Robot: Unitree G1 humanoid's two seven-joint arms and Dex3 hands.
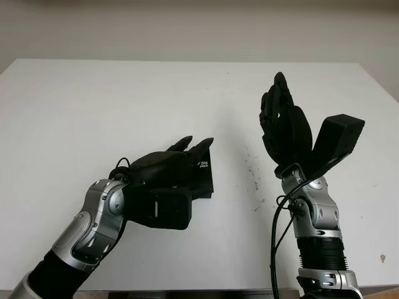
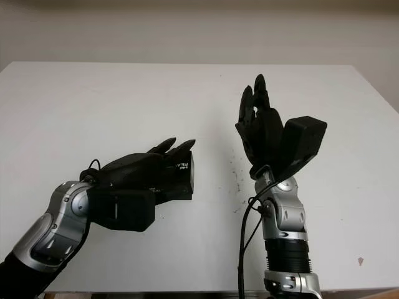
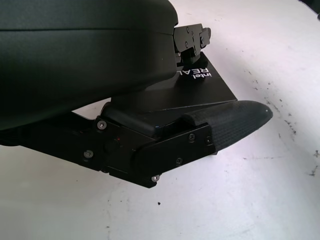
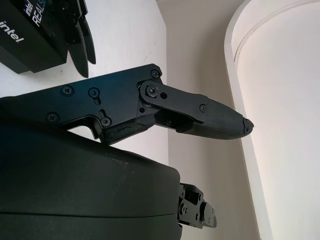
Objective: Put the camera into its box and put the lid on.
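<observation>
Black Intel RealSense box lies on the tabletop under our left robot hand, fingers curled over it, probably steadying it; right robot hand is raised, open.

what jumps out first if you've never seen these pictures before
Probably the right hand, raised upright above the right half of the white table, open and holding nothing. Next is the left hand, low on the table left of centre, laid over a flat black box with white lettering on its lid. Whether its fingers actually grip the box is hard to tell.
</observation>
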